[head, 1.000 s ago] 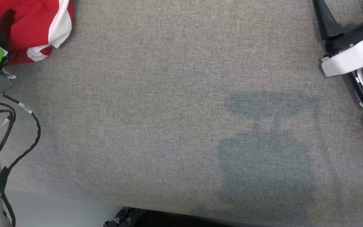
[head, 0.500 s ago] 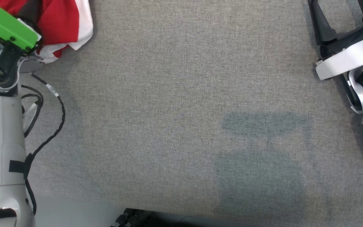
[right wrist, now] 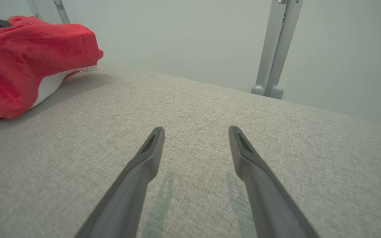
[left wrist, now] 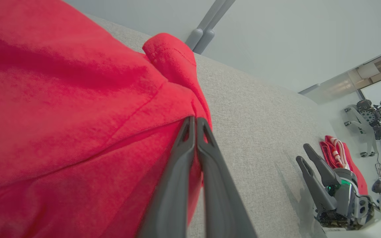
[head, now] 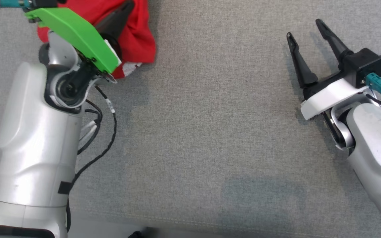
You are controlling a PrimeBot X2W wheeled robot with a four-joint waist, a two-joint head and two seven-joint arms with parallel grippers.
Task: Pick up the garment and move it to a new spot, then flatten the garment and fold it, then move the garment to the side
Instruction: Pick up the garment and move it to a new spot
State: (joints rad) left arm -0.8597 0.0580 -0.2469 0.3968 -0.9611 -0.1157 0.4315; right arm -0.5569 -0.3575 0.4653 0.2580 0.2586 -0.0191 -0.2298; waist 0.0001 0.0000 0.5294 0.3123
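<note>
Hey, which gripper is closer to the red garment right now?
Left. The left gripper is shut on a fold of the red garment; the right gripper hangs open over the grey cloth surface, well off to the garment's right.

Right of the red garment [head: 137, 39] I have open grey cloth surface [head: 203, 125] to pass over; only my right gripper [head: 304, 28] stands there.

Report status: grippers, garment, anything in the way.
Left gripper shut on garment, bunched at far left. Right gripper open, apart from it, above the surface. Nothing seen in the way.
</note>
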